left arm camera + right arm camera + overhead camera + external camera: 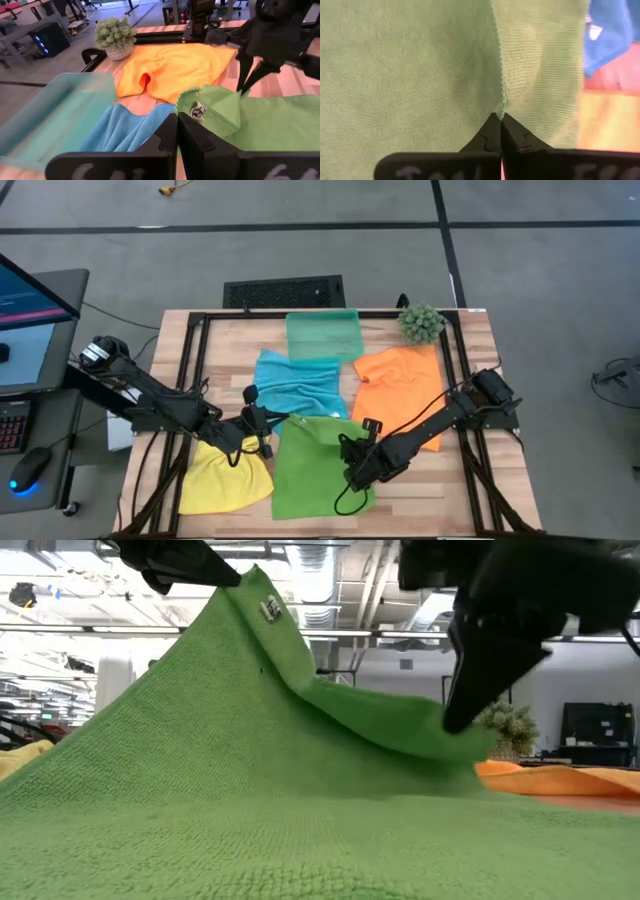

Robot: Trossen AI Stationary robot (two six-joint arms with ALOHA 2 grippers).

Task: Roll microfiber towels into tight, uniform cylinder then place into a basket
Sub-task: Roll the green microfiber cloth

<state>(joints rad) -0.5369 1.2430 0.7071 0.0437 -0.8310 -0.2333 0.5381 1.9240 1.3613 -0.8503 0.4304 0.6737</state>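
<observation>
The bright green towel [320,465] lies near the table's front, its far edge raised between both grippers. My left gripper [176,120] is shut on its far left corner, which carries a small label [270,608]. My right gripper [499,117] is shut on the far edge toward the right [455,725]. The blue towel [295,385], orange towel [400,385] and yellow towel [225,475] lie flat around it. The teal basket [322,335] stands at the far edge. My left gripper pinches the green towel's labelled far left corner [192,107] between its two fingers, coming nearly level from the table's left. The corner is lifted high, and the cloth slopes down from it to the table. My right gripper pinches the towel's hemmed edge [500,100] between its fingertips, slanting down from above. That part is raised a little off the table, lower than the left corner, and the edge sags between the two holds [360,705].
A spiky green plant ball [421,323] sits at the far right corner. A black frame [195,360] rims the wooden table. The orange towel lies close beside my right arm; the yellow one lies under my left arm.
</observation>
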